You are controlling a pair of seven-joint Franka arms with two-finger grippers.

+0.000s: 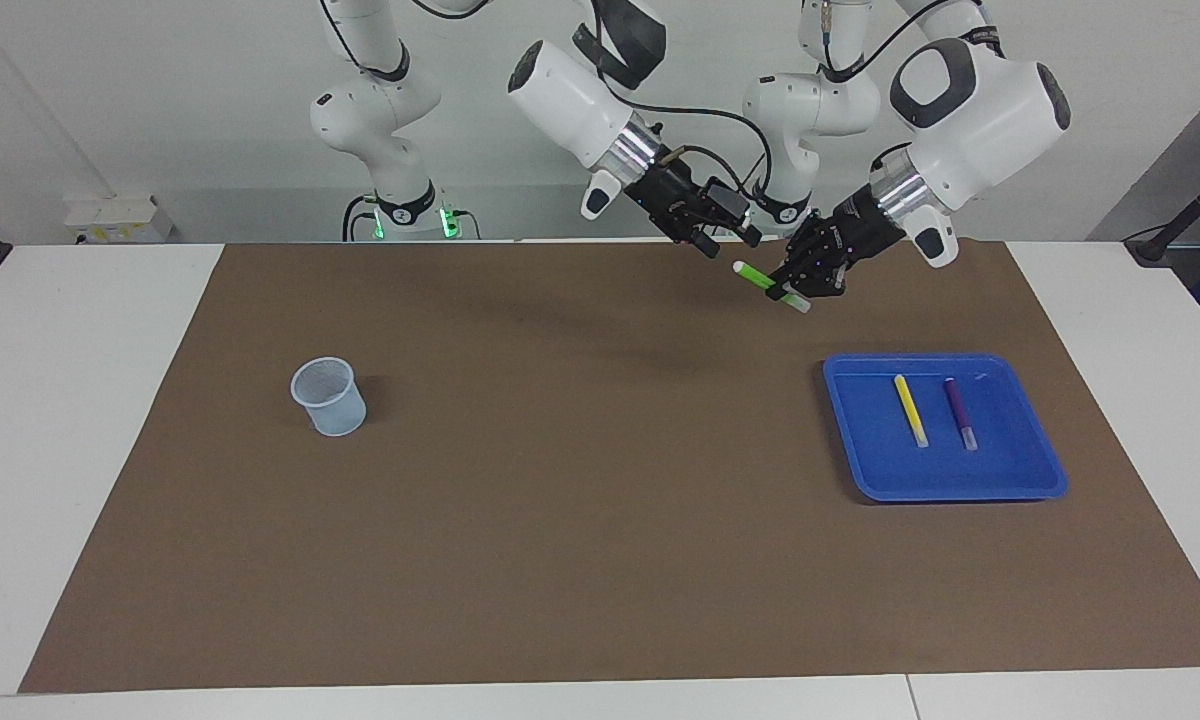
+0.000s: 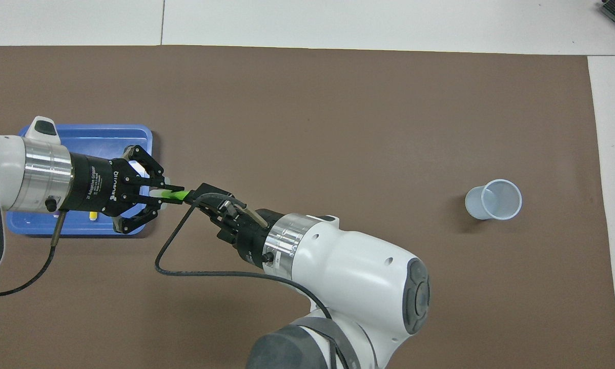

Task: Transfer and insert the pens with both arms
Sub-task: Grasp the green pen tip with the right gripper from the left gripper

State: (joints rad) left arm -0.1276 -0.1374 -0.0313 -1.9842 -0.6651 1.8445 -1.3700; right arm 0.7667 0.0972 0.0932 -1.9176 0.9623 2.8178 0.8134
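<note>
My left gripper [image 1: 790,288] is shut on the green pen [image 1: 757,276] and holds it in the air over the brown mat, between the tray and the robots. The pen's free end points toward my right gripper [image 1: 728,242]. That gripper is open and hangs just above this end, apart from it. In the overhead view the right gripper [image 2: 201,192] covers the tip of the green pen [image 2: 174,195] held by the left gripper [image 2: 160,192]. The yellow pen [image 1: 911,410] and the purple pen [image 1: 959,412] lie side by side in the blue tray [image 1: 945,488].
A pale translucent cup [image 1: 329,397] stands upright on the mat toward the right arm's end of the table; it also shows in the overhead view [image 2: 493,199]. The brown mat [image 1: 580,520] covers most of the table. The lower parts of my two white arms stand at the back.
</note>
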